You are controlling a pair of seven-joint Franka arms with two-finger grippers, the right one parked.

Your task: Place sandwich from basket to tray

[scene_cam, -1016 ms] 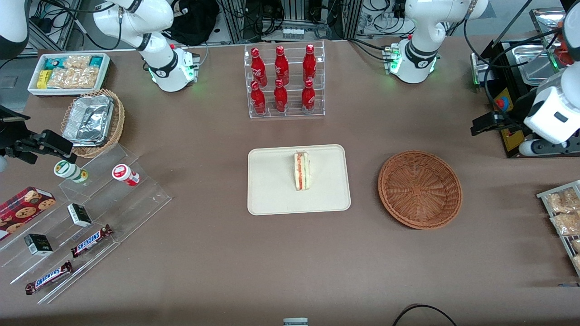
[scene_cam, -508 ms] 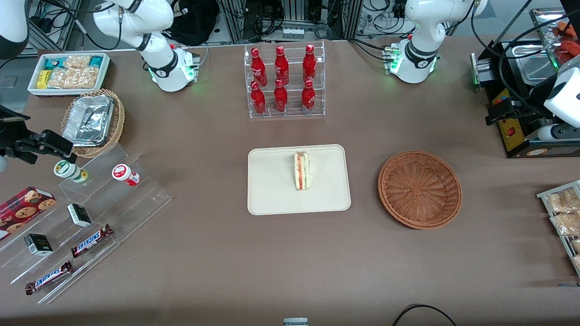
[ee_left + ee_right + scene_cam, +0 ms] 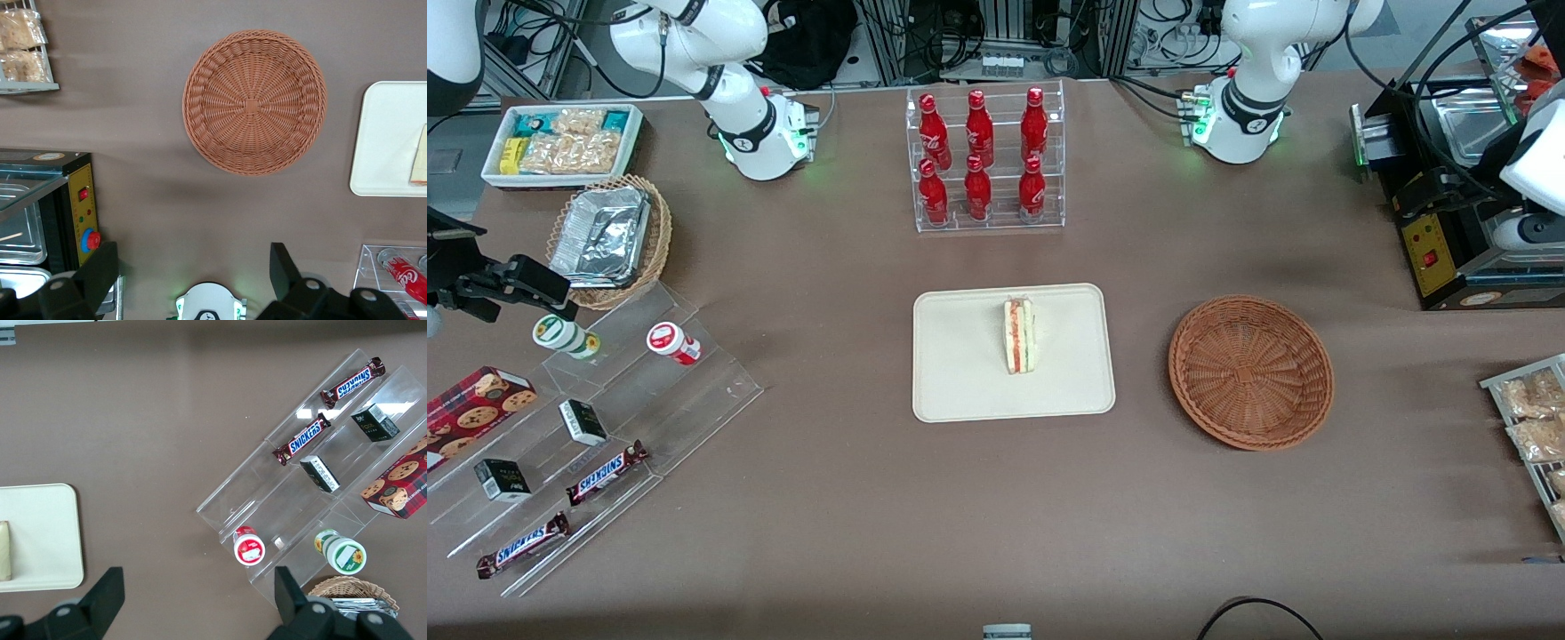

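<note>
A: Front view first. We note the sandwich [image 3: 1019,335] standing on the tray [image 3: 960,391], cut edge up, slightly toward the working arm's end of the tray and closer to the tray edge facing the bottle rack [image 3: 987,160] than to its camera-side edge. The basket [image 3: 1250,372] sits on the worktop [image 3: 996,516] beside the tray, toward the working arm's end, with nothing in it.

B: So we judge the transfer not yet begun. And the pincer?

A: In this view we see only part of the left arm at the worktop's edge, over the black appliance [image 3: 1440,258] there; the pincer itself we cannot make out here.

B: Left wrist view, then.

A: The pincer [image 3: 193,270] is high above the worktop, well apart from basket and tray. Its two fingers [image 3: 100,267] are spread wide with nothing between them. The basket [image 3: 254,101] shows whole and bare inside; the tray's rim [image 3: 373,140] and a sliver of the sandwich [image 3: 420,157] are visible beside it.

B: Why so high and wide?

A: Our judgement: a spread pincer clear of both things suits a grasp not yet made, leaving the sandwich undisturbed.

B: Right wrist view?

A: It shows a rounded tray corner [image 3: 63,540] with the sandwich's end [image 3: 5,550] on it, and the clear stepped rack [image 3: 313,487] of snacks, well apart from the tray.

B: Risk?

A: Small, we think; the wedge stands on a narrow face and could topple if the tray were knocked.
</note>
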